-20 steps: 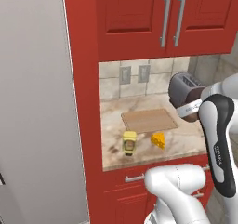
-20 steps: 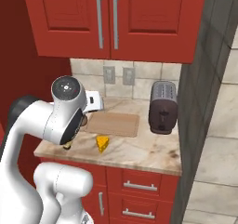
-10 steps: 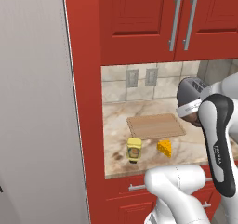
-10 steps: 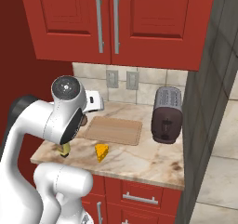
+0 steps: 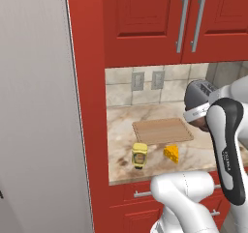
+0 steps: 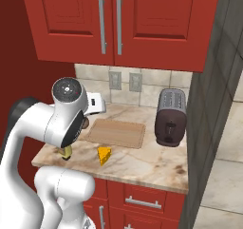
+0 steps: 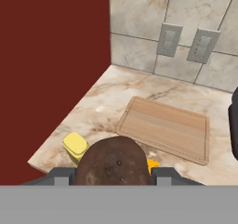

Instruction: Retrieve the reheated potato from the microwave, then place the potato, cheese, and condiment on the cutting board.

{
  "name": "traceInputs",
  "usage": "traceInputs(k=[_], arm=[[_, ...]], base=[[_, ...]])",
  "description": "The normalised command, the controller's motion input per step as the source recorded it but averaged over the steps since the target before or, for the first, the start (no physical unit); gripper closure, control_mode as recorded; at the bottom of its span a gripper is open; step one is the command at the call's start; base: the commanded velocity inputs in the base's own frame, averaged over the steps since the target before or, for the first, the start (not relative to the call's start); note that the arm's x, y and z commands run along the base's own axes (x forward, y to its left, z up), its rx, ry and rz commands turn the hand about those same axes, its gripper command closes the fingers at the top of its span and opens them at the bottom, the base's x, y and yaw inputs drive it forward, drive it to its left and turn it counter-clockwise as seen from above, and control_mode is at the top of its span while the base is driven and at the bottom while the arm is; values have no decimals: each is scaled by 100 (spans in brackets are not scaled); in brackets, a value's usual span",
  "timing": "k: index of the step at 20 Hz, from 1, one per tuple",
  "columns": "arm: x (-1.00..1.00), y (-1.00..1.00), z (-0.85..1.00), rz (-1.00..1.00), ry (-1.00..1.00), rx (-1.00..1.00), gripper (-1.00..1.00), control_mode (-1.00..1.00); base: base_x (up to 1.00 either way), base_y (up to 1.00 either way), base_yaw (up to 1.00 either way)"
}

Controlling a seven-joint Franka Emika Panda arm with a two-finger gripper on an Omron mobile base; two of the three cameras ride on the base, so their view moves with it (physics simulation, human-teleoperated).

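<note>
My gripper (image 7: 114, 174) is shut on the potato (image 7: 116, 160), a rough brown lump that bulges between the two fingertips. It hangs above the counter's front edge, short of the cutting board (image 7: 165, 128). The light-brown board (image 5: 162, 130) (image 6: 116, 132) lies flat on the marble counter with nothing on it. In front of it stand the yellow condiment bottle (image 5: 139, 154) (image 6: 65, 152) (image 7: 76, 145) and the cheese wedge (image 5: 171, 153) (image 6: 104, 154) (image 7: 152, 163). The hand (image 5: 197, 115) sits in front and to the left of the board. The microwave is out of view.
A dark toaster (image 5: 198, 94) (image 6: 171, 116) stands at the back right of the counter. Two wall outlets (image 7: 167, 39) sit on the tiled backsplash. Red cabinets (image 5: 160, 19) hang above, a red side panel (image 7: 51, 69) bounds the counter on the left, and drawers (image 6: 142, 199) lie below.
The whole picture has shifted as the base drove: the counter nook now sits a little larger. The potato stays in my gripper; the board, cheese and bottle have not moved.
</note>
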Motion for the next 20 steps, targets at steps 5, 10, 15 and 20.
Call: traceInputs(k=[5,10,15,20], arm=[[0,0,0,0,0,0,100,100],[0,0,0,0,0,0,100,100],[0,0,0,0,0,0,100,-100],[0,0,0,0,0,0,100,-100]], base=[[0,0,0],[0,0,0],[0,0,0],[0,0,0]])
